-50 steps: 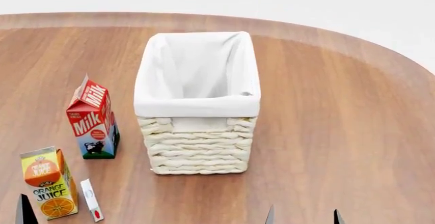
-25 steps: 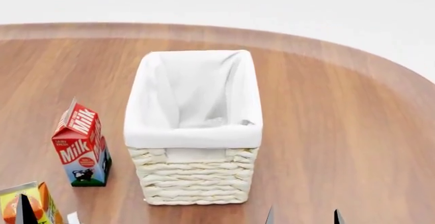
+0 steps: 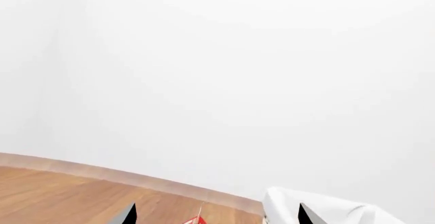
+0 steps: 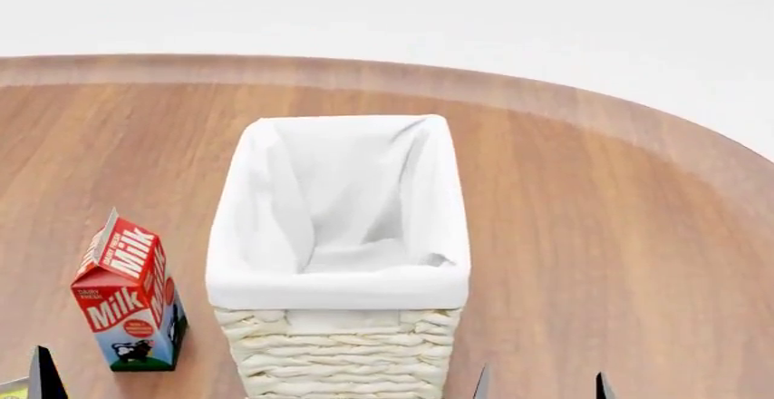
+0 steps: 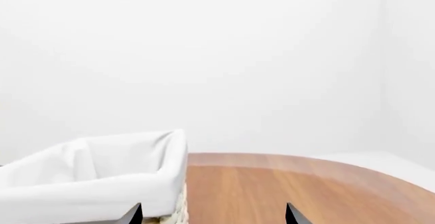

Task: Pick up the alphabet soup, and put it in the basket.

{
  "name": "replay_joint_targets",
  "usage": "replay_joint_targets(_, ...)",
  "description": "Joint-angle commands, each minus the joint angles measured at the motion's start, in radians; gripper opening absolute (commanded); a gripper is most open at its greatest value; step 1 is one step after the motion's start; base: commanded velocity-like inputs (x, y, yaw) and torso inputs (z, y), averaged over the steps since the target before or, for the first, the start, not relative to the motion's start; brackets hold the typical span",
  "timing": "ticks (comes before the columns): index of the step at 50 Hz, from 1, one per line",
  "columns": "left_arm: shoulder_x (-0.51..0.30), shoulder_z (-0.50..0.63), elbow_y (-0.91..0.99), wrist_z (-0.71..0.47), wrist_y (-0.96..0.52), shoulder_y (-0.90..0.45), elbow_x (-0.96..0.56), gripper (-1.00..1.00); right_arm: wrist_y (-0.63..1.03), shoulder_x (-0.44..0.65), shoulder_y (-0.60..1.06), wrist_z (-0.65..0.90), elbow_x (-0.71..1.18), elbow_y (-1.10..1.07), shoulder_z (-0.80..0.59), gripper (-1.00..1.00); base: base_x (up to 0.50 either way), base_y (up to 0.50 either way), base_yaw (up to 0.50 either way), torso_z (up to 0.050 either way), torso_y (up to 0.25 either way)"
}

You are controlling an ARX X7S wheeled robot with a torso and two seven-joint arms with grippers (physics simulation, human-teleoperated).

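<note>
The alphabet soup can is not in any view. The basket [image 4: 339,288], cream wicker with a white cloth lining, stands in the middle of the wooden table and looks empty. It also shows in the left wrist view [image 3: 326,210] and the right wrist view [image 5: 88,188]. My left gripper [image 3: 216,219] is open and empty; one of its fingertips [image 4: 43,376] shows at the head view's bottom left. My right gripper [image 5: 213,218] is open and empty, with both tips low in the head view [image 4: 539,390], near the basket's front right corner.
A red-and-white milk carton [image 4: 127,304] stands left of the basket; its top shows between my left fingers [image 3: 197,220]. A corner of the orange juice carton [image 4: 10,388] shows at the bottom left. The round wooden table [image 4: 604,236] ends in a curved far edge.
The head view has tilted up: the basket and milk carton have slid down the picture, the orange juice carton is almost out of view, and the small white box has left it.
</note>
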Motion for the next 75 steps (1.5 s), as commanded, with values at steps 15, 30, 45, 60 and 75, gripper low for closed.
replay_joint_targets(15,-0.009,0.006,-0.005,-0.009,-0.004,-0.008,-0.006,1.0,0.003,0.011,0.017,-0.005,0.018,0.019,-0.008,1.0,0.0,0.0,0.0,0.0,0.0)
replay_joint_targets(30,-0.017,0.005,-0.002,-0.017,-0.006,-0.004,-0.01,1.0,0.075,0.16,-0.028,-0.194,0.14,-0.122,-0.076,1.0,0.0,0.0,0.0,0.0,0.0)
replay_joint_targets(45,-0.027,0.012,0.003,-0.026,-0.034,-0.009,-0.004,1.0,0.128,0.309,-0.019,-0.473,0.338,-0.214,-0.176,1.0,0.0,0.0,0.0,0.0,0.0)
replay_joint_targets(60,-0.027,0.015,0.002,-0.038,-0.039,-0.015,0.004,1.0,0.168,0.372,0.029,-0.74,0.479,-0.19,-0.263,1.0,0.0,0.0,0.0,0.0,0.0)
replay_joint_targets(75,-0.028,0.022,-0.008,-0.042,-0.035,-0.019,0.012,1.0,0.229,0.39,0.062,-0.824,0.462,-0.18,-0.336,1.0,0.0,0.0,0.0,0.0,0.0)
